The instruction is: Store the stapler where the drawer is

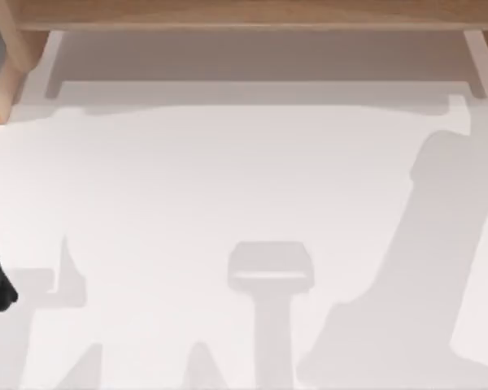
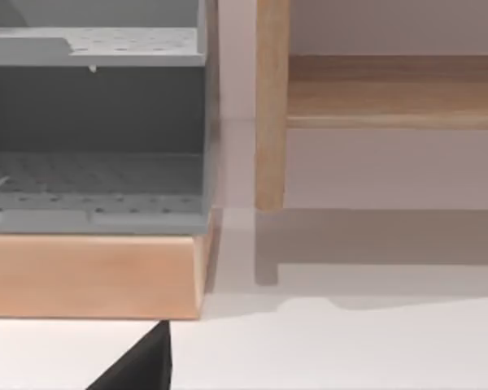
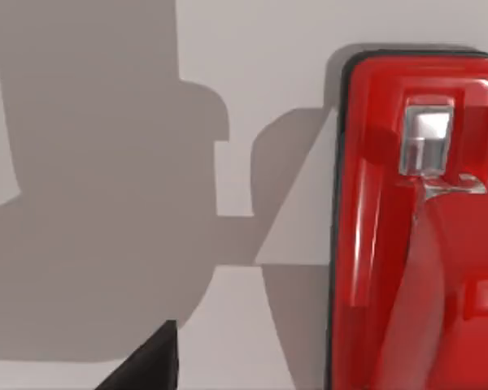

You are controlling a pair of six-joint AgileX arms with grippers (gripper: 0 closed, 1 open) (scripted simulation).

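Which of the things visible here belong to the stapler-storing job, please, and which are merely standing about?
Belong to the job:
- stapler, lying on the white table
- grey drawer unit on its wooden base

Just standing about:
- wooden shelf along the table's far edge

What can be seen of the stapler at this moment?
The stapler appears in the right wrist view, close under the camera. It is glossy red, seemingly plastic, with a thin black base edging its rim and a small silvery metal piece set into the top near one rounded end. It lies flat on the white table, casting a soft shadow beside it. Its near part runs out of frame. Nothing is seen touching it but the table.
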